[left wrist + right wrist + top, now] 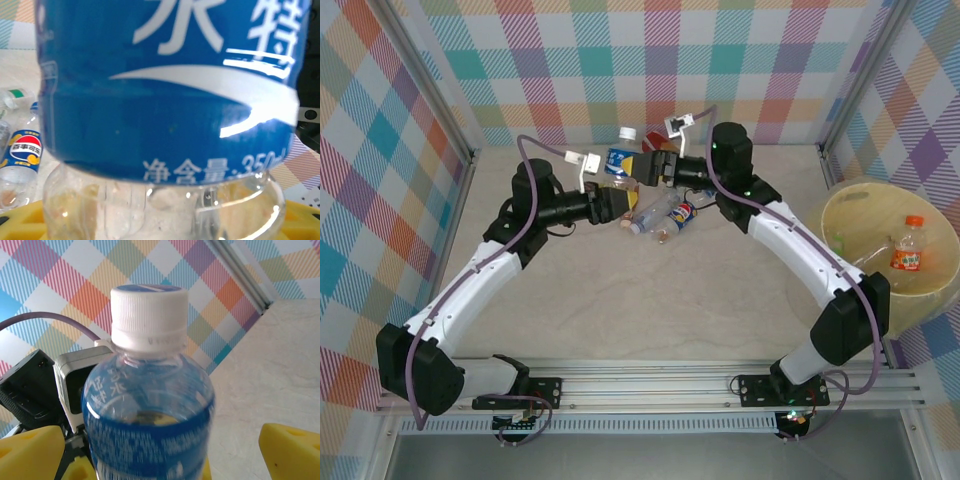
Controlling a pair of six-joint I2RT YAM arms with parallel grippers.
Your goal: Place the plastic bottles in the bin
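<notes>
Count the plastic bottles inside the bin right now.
2. An orange-labelled bottle sits at the right of the bin; a clear, green-capped bottle lies to its left. The right arm crosses the bin's near rim, so others may be hidden.

You have bright, even, diffuse light, soft shadows on the table [620, 300], and white glare on the blue-labelled bottle [170, 100], slightly blurred close-up in both wrist views.

A pale beige tabletop [620, 300] is enclosed by walls [620, 60] covered in pastel plaid, framed by aluminium posts [442, 95]; an aluminium rail [650, 385] is mounted along the near edge.
</notes>
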